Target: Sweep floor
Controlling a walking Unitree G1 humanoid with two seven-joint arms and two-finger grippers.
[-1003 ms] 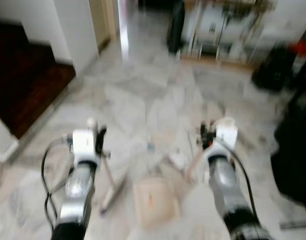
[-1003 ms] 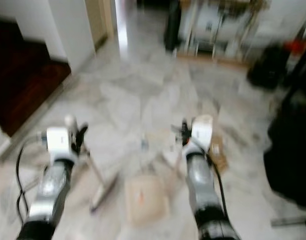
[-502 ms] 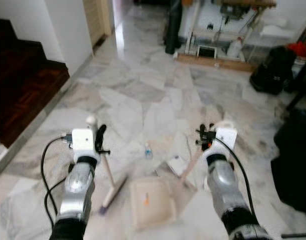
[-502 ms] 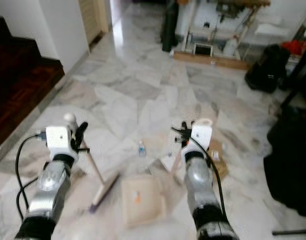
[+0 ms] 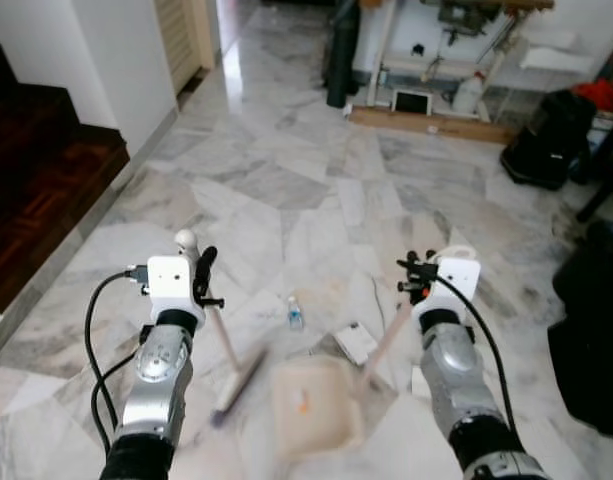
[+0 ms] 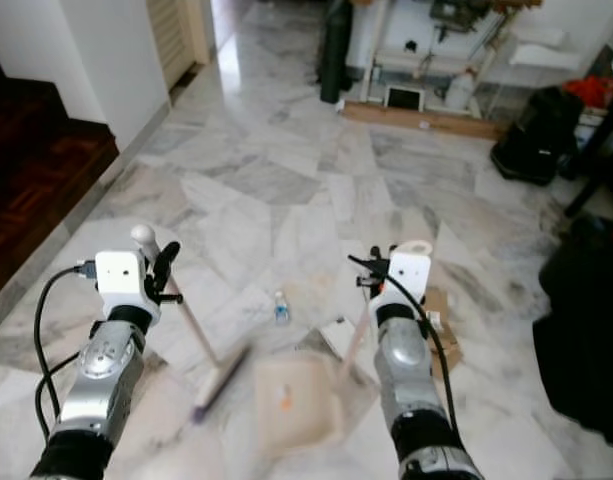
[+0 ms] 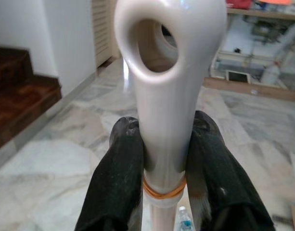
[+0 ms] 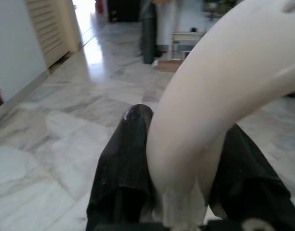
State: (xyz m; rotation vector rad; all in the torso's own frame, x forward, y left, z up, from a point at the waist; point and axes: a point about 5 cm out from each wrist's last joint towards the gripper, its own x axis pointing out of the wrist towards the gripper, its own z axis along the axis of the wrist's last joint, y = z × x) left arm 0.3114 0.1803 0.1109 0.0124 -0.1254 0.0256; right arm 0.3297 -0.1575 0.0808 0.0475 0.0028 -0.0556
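My left gripper (image 5: 200, 276) is shut on the cream broom handle (image 7: 162, 86), just below its looped end; black fingers (image 7: 122, 166) press both sides of it. The handle slants down to the broom head (image 5: 237, 384) on the marble floor. My right gripper (image 5: 416, 276) is shut on the curved cream handle (image 8: 210, 96) of a dustpan, fingers (image 8: 124, 159) clamped around it. The dustpan (image 5: 313, 406) rests on the floor between my arms, blurred. Ahead of it lie a small plastic bottle (image 5: 295, 315) and a white card (image 5: 354, 342).
A dark wooden step (image 5: 36, 190) and white wall corner (image 5: 121, 60) stand at the left. Black bags (image 5: 546, 150) and a large dark object (image 5: 594, 330) crowd the right. A shelf unit (image 5: 436, 60) lines the back wall. A cardboard scrap (image 6: 441, 328) lies by my right arm.
The camera has steadied and shifted, so the picture is sharper. Both grippers keep their hold; broom head and dustpan sit slightly further right on the floor.
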